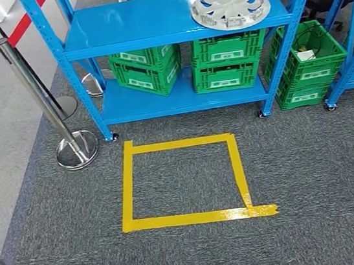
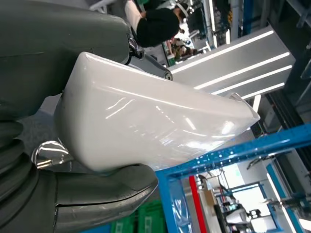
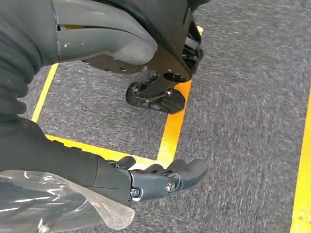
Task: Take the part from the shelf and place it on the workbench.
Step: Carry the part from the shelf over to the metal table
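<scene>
right hand hangs over carpet, fingers extended, holding nothing. left hand fingers are closed around a white part. hubcap lies upper right on blue shelf.

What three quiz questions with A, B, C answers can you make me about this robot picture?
1. Where does the silver wheel cover lie?
A. On the blue shelf
B. Inside the yellow tape square
C. In a crate

2. What colour are the crates under that shelf board?
A. Red
B. Green
C. Yellow

3. What is the left robot hand doing?
A. Holding a white part
B. Hanging empty
C. Touching the wheel cover

Answers: 1 A, it rests on the upper blue board. 2 B, all the crates are green. 3 A, the left wrist view shows the glossy white part in its grip.
</scene>
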Tool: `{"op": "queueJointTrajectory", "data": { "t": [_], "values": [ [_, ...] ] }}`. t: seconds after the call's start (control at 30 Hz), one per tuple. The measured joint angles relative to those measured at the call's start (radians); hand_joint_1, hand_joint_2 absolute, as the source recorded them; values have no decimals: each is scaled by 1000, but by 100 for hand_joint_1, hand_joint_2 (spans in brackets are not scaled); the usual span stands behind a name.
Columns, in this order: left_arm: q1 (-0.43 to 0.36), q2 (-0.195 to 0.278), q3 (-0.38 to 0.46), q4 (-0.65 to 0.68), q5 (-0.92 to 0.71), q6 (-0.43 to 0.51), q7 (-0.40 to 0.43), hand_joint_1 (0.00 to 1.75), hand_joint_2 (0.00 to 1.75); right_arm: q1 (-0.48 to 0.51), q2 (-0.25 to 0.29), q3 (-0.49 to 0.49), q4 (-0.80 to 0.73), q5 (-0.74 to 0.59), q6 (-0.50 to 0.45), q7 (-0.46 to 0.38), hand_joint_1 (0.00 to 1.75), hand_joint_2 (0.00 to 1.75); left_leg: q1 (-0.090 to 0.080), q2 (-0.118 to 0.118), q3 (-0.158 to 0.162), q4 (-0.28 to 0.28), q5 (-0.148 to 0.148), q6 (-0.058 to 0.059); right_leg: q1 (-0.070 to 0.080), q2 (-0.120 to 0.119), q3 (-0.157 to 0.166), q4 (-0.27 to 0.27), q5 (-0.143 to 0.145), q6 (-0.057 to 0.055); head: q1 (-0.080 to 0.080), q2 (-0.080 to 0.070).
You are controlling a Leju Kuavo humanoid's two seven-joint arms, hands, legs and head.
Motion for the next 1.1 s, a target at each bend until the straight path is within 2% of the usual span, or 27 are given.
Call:
{"op": "queueJointTrajectory", "data": {
  "t": [0.03,0.07,0.13,0.17,0.2,0.27,0.3,0.33,0.37,0.4,0.43,0.5,0.53,0.57,0.63,0.67,0.7,0.77,0.8,0.83,0.87,0.9,0.93,0.97,1.03,1.07,1.1],
  "values": [
    [-2,0,0,-1,-1,0,-2,173,175,2,-2,7,0,-5,-3,2,0,175,-3,16,42,-70,-14,6,1,-10,-2,4,5,5,0,0],
    [-3,-1,0,-1,-2,1,-5,173,175,3,-4,13,0,-9,-5,4,0,175,-7,24,66,-116,-29,12,2,-20,-5,7,9,11,0,0],
    [-4,-3,1,-3,-2,2,-8,173,175,4,-10,26,0,-15,-7,8,0,175,-7,11,65,-148,-36,22,2,-34,-14,11,15,22,0,0],
    [-3,-4,1,-4,-2,3,-10,173,175,4,-14,31,0,-17,-8,9,0,175,-4,3,61,-155,-32,29,1,-20,-23,22,5,28,1,0],
    [-4,-6,2,-4,-2,3,-11,173,175,4,-17,37,-1,-19,-8,10,0,175,-1,-4,55,-161,-27,36,0,4,-38,48,-17,32,3,0],
    [-5,-9,3,-4,-2,4,-12,173,175,9,-25,43,-1,-22,-10,13,0,175,-1,-20,37,-160,-15,48,-3,61,-86,162,-88,39,8,0],
    [-5,-10,3,-4,-2,6,-13,173,175,12,-27,47,-1,-24,-12,15,0,175,-3,-30,28,-157,-10,51,-3,73,-111,229,-120,41,9,0],
    [-5,-11,3,-4,-1,7,-13,173,175,16,-30,52,-1,-27,-15,17,0,175,-5,-40,19,-153,-6,52,-4,78,-128,279,-138,41,9,0],
    [-5,-11,3,-4,0,8,-14,173,175,20,-33,56,-2,-29,-18,18,0,175,-8,-51,12,-149,-2,52,-3,80,-125,290,-135,40,9,0],
    [-5,-12,3,-4,2,9,-16,173,175,22,-35,60,-2,-31,-21,19,0,175,-9,-62,6,-144,0,51,-3,82,-105,265,-115,38,9,0],
    [-5,-12,3,-4,3,11,-17,173,175,23,-38,63,-2,-33,-23,20,0,175,-11,-73,3,-139,1,50,-3,90,-69,207,-84,34,9,0],
    [-6,-12,3,-4,4,13,-19,173,175,26,-43,67,-4,-36,-25,21,0,175,-13,-92,-6,-127,3,47,-5,139,5,75,-41,24,8,0],
    [-8,-13,3,-4,4,13,-20,173,175,27,-46,70,-4,-38,-26,22,0,175,-13,-101,-14,-121,5,42,-5,160,28,34,-35,20,8,0],
    [-9,-13,3,-4,4,14,-22,173,175,29,-47,73,-5,-40,-26,24,0,175,-11,-112,-23,-116,7,37,-5,174,38,15,-37,17,8,0],
    [-9,-13,3,-4,5,14,-23,173,175,34,-48,80,-6,-44,-28,27,0,175,-9,-132,-38,-110,14,24,-6,156,40,9,-35,13,9,0],
    [-8,-13,3,-5,5,15,-23,173,175,36,-48,82,-7,-44,-30,27,0,175,-10,-127,-44,-103,9,18,-9,142,39,5,-31,8,8,0],
    [-9,-13,3,-5,5,15,-24,173,175,37,-49,84,-8,-45,-31,27,0,175,-10,-111,-56,-81,-7,11,-11,127,39,1,-28,3,4,0],
    [-11,-13,2,-6,5,15,-24,173,175,38,-50,87,-8,-45,-33,27,0,175,-8,-67,-101,20,-69,-4,-13,95,36,-2,-24,-2,-2,0],
    [-12,-13,2,-6,5,15,-24,173,175,39,-50,87,-8,-45,-33,27,0,175,-4,-56,-130,87,-102,-11,-12,79,31,-1,-24,-3,-5,0],
    [-12,-13,2,-6,5,14,-24,173,175,40,-50,87,-8,-45,-33,28,0,175,0,-51,-153,142,-124,-16,-12,63,27,-1,-24,-3,-5,0],
    [-11,-14,2,-6,5,14,-25,173,175,40,-50,87,-8,-45,-33,28,0,175,3,-49,-162,170,-128,-19,-12,48,23,-1,-25,-3,-5,0],
    [-10,-13,2,-6,5,14,-24,173,175,39,-50,87,-8,-45,-33,28,0,175,6,-46,-152,159,-114,-21,-12,34,21,0,-26,-2,-5,0],
    [-9,-13,2,-6,5,15,-25,173,175,38,-50,88,-8,-45,-33,28,0,175,7,-41,-124,112,-87,-21,-12,21,22,0,-27,-1,-5,0],
    [-9,-13,2,-6,5,15,-25,173,175,37,-50,89,-8,-47,-33,28,0,175,7,-23,-82,38,-54,-18,-12,8,27,0,-28,1,-5,0],
    [-11,-13,2,-6,5,15,-26,173,175,38,-50,93,-8,-51,-37,29,0,175,-1,23,-15,-86,-15,-5,-7,-13,35,1,-31,7,-5,0],
    [-12,-13,2,-6,5,16,-26,173,175,38,-51,96,-9,-53,-39,31,0,175,-6,38,-2,-115,-9,3,-5,-22,39,2,-32,11,-4,0],
    [-13,-13,2,-6,5,17,-26,173,175,38,-51,99,-9,-54,-41,32,0,175,-10,37,-4,-120,-9,11,-4,-32,40,2,-32,16,-4,0]
  ]
}}
